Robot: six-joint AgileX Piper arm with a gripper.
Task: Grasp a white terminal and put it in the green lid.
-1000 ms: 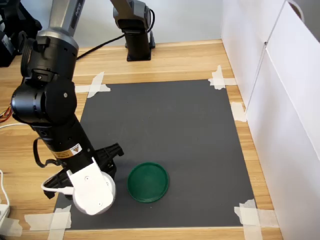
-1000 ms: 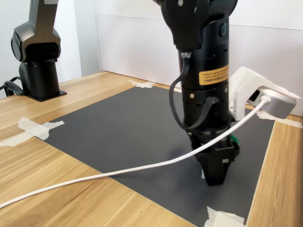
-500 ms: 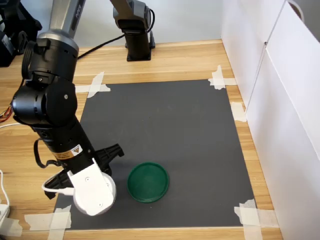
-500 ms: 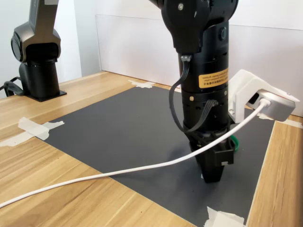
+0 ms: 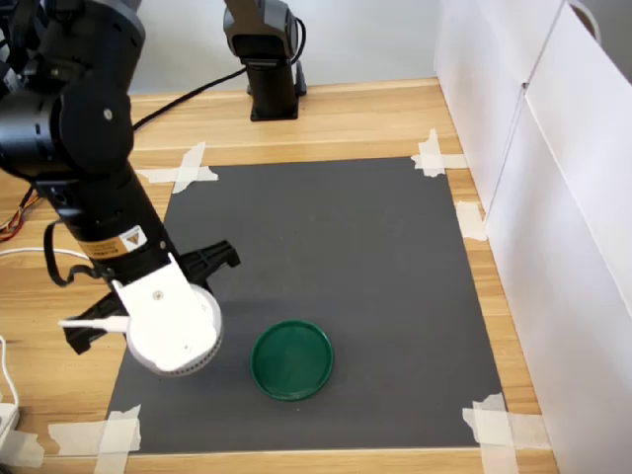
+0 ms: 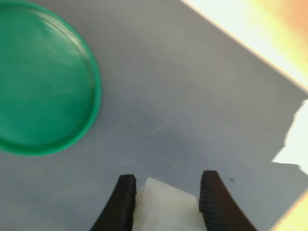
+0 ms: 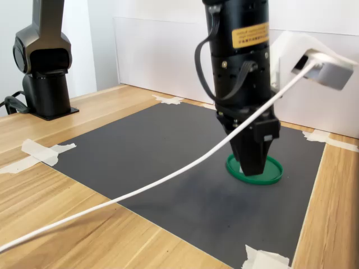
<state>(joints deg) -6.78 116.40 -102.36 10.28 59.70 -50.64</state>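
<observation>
The white terminal (image 6: 166, 208) is seemingly gripped in the gripper (image 6: 166, 204); carriage over the green lid (image 6: 41, 77) is called for.

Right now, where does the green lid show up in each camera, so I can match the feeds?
First exterior view: the green lid lies low on the dark mat, right of the arm's white camera housing.
Wrist view: it fills one corner, apart from the pincer holding the white terminal.
Second exterior view: it lies partly behind the pincer.
Shared landmark: the dark mat.
</observation>
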